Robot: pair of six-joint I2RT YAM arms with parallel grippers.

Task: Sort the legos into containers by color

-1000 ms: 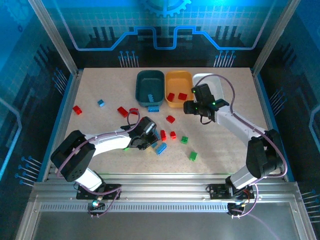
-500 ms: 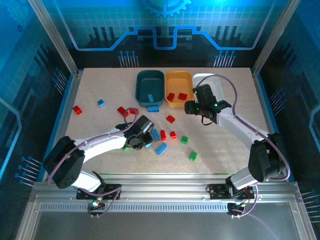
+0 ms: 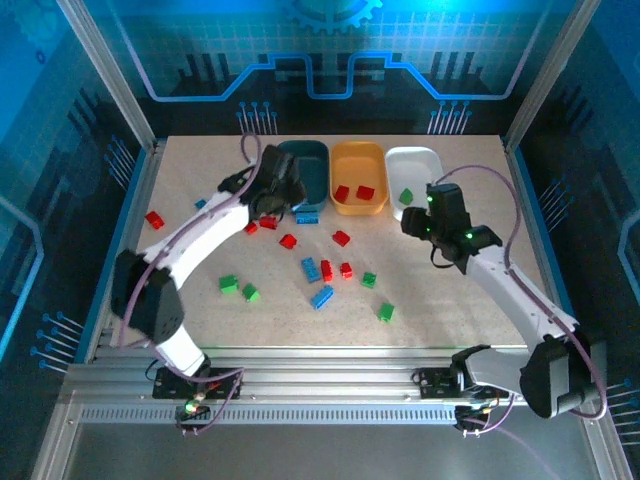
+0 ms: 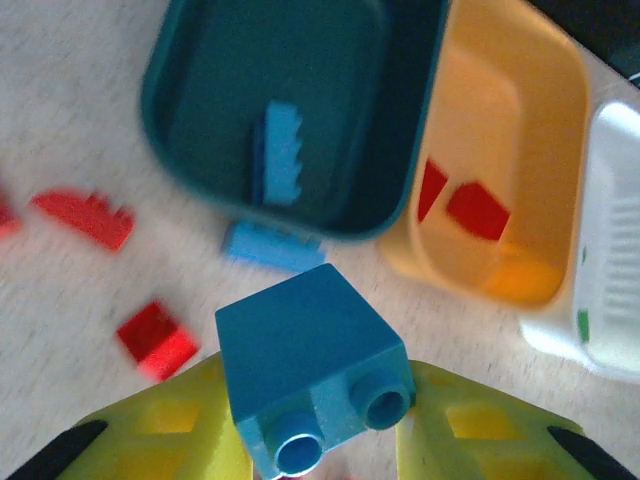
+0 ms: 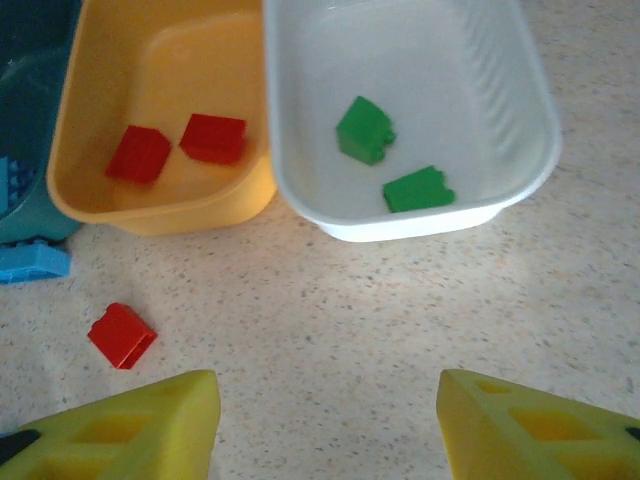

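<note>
left fingers clamped on blue brick, frame bottom centre | teal tub upper left | right fingers part open, empty | risk: early release drops brick short of rim onto bench

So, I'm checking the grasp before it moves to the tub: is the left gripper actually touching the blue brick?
Touching. The left wrist view shows the blue brick clamped in the left gripper, with its yellow fingers pressed against both sides.

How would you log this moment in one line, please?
left pincer: shut on small blue studded plastic brick, near dark teal plastic tub | right pincer: open, facing white plastic tub
</note>
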